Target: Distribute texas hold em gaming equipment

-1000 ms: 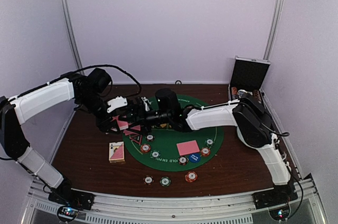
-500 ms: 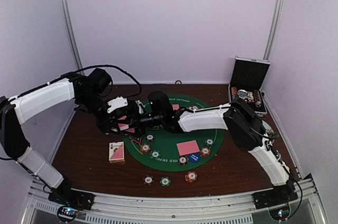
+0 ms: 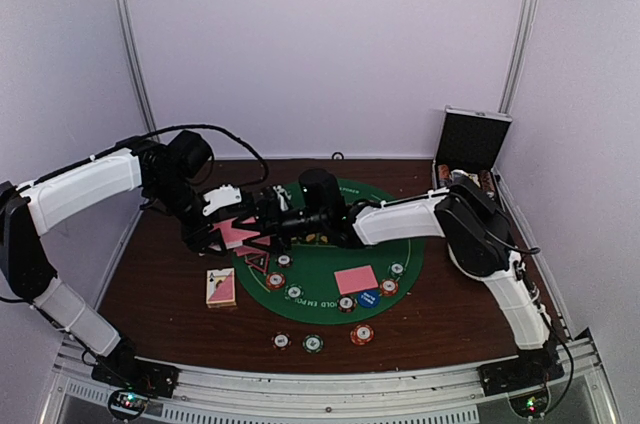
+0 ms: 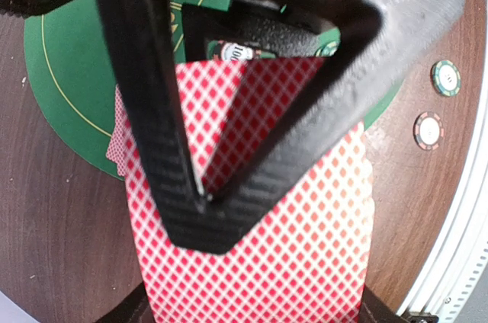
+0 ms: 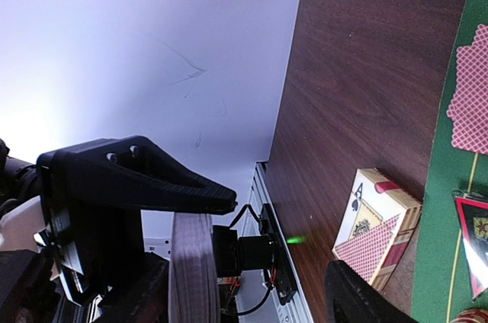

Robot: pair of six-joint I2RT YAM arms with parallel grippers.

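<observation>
Top external view: my left gripper (image 3: 222,234) is pressed together on the deck of cards (image 3: 240,233), holding it over the left edge of the green mat (image 3: 320,289), left of centre in the frame. My right gripper (image 3: 263,227) reaches in from the right to the deck. Chips (image 3: 276,280), a blue disc (image 3: 367,297) and a single card (image 3: 355,279) lie on the lower half of the mat. A card box (image 3: 221,287) sits to its lower left.

Left wrist view: the deck (image 4: 305,247) fills the lower middle, red-diamond backs facing the camera. A black triangular finger (image 4: 164,132) of my right gripper crosses its top.

Right wrist view: the deck (image 5: 191,270) shows edge-on at lower left, just beside one finger (image 5: 114,178). The other finger (image 5: 358,292) is well apart at lower right, so these jaws are spread and pinch nothing.

I judge this step to be dealing, taking the top card off the deck. Next I must close on one card only, slide it free while my left grip holds, and lay it on the mat.
</observation>
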